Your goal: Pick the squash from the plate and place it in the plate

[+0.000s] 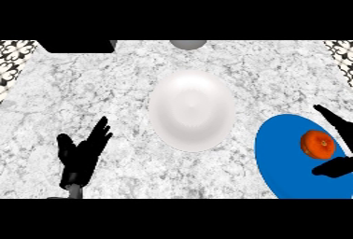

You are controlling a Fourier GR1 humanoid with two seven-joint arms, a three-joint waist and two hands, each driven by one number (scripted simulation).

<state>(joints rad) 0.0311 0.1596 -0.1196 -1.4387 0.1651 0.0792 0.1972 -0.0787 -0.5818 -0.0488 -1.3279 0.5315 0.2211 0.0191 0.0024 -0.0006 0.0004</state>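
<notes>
The marble counter (82,93) carries a white plate (192,111) at its middle and a blue plate (283,158) at the right edge, on which the orange squash (317,144) lies. The right hand (336,144) brackets it, fingers beyond and thumb on the near side, spread and seemingly not yet touching. The left hand (82,151) rests open, well apart. The squash looks slightly taller than wide, its long axis running away from the robot; which end is the stem I cannot tell.

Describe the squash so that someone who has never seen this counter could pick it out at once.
Start at the marble counter and find the blue plate at its right edge, beside the white plate in the middle. The squash lies on the blue plate, between the thumb and fingers of the right robot hand. It is the only small, round, orange thing there.
</notes>
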